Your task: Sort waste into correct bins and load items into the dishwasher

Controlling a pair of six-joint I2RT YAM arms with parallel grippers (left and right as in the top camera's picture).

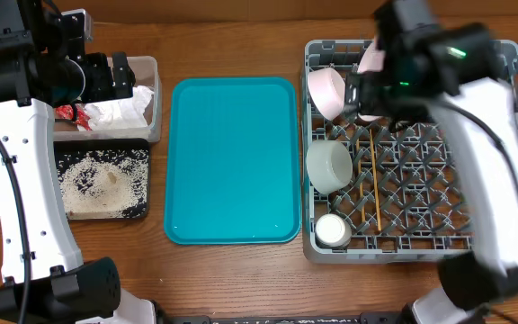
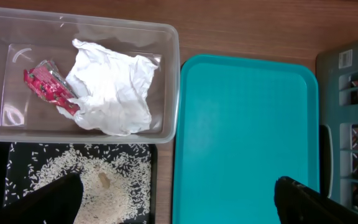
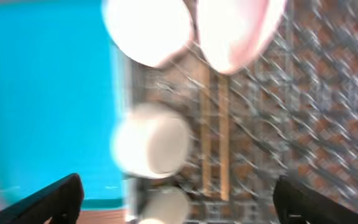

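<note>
Left tool (image 2: 176,180) is spread wide with nothing in it, hanging above the clear tub (image 2: 104,26), where the napkin (image 2: 114,90) and red wrapper (image 2: 47,87) sit touching each other. Right beside the tub, the black tray (image 2: 5,158) holds the rice (image 2: 98,186). Right tool (image 3: 176,179) is gaping and empty too, above the rack (image 1: 421,207), though that wrist view is badly smeared. In the rack there's a pink bowl (image 1: 326,90), a white bowl (image 1: 329,166), a cup (image 1: 334,231), and the chopsticks (image 1: 367,180) lying flat across the grid. The teal tray (image 1: 232,153) in the middle has nothing on it, so it looks basically finished to me.

What could go wrong, imo: the right arm sits right over the dishes, so a careless swing could clip the pink bowl and tip it. The chopsticks are thin and could slip through the grid onto the desk (image 1: 232,279). On the left, a dip into the black tray would scatter rice.
</note>
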